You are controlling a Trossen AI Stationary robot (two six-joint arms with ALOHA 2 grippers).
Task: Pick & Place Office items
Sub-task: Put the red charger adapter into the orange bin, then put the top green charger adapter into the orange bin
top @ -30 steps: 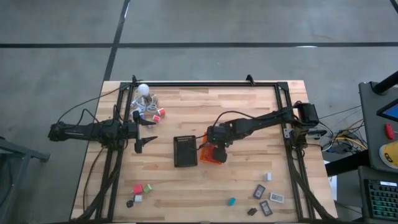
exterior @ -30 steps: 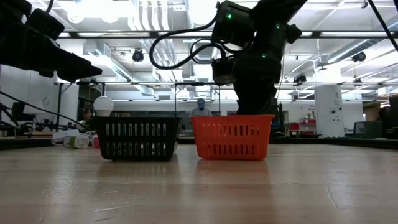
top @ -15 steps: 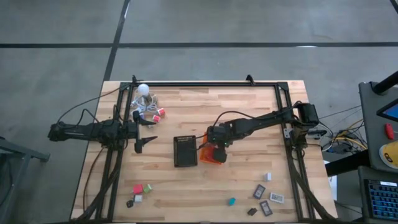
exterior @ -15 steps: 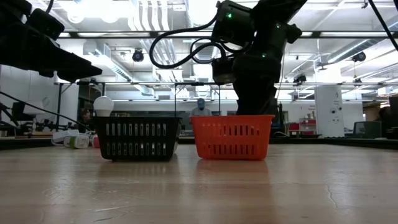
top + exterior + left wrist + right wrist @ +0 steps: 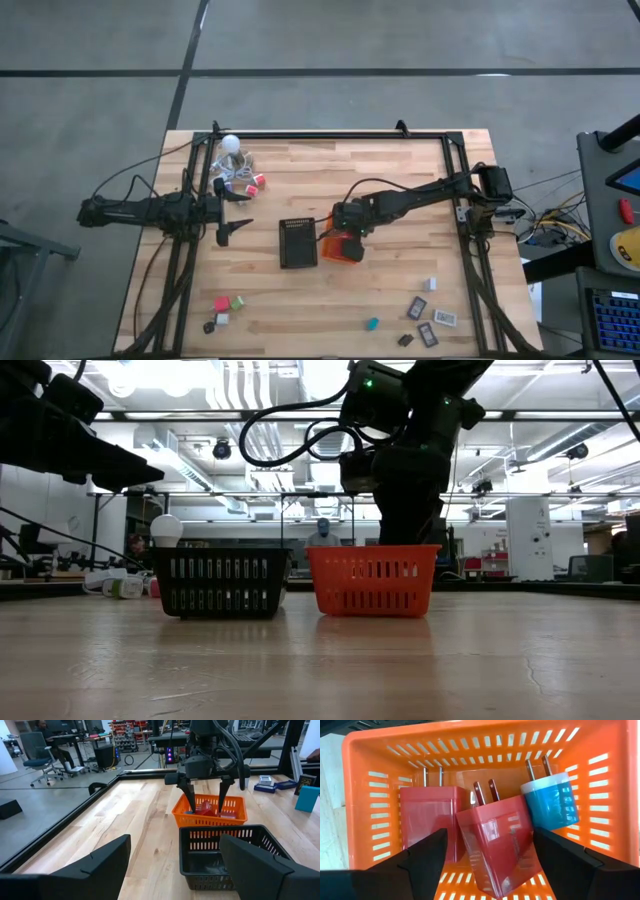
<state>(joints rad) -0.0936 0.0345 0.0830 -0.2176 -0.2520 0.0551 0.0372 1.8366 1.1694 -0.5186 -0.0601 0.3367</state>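
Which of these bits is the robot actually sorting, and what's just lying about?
Part of the job: red chargers and blue charger in the orange basket; black basket; small pieces on the table; right gripper.

Lying about: white bulb, cable.

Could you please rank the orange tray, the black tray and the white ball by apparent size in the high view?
1. Black tray, largest.
2. Orange tray, though the right gripper covers part of it, so this is unsure.
3. White ball, clearly smallest.
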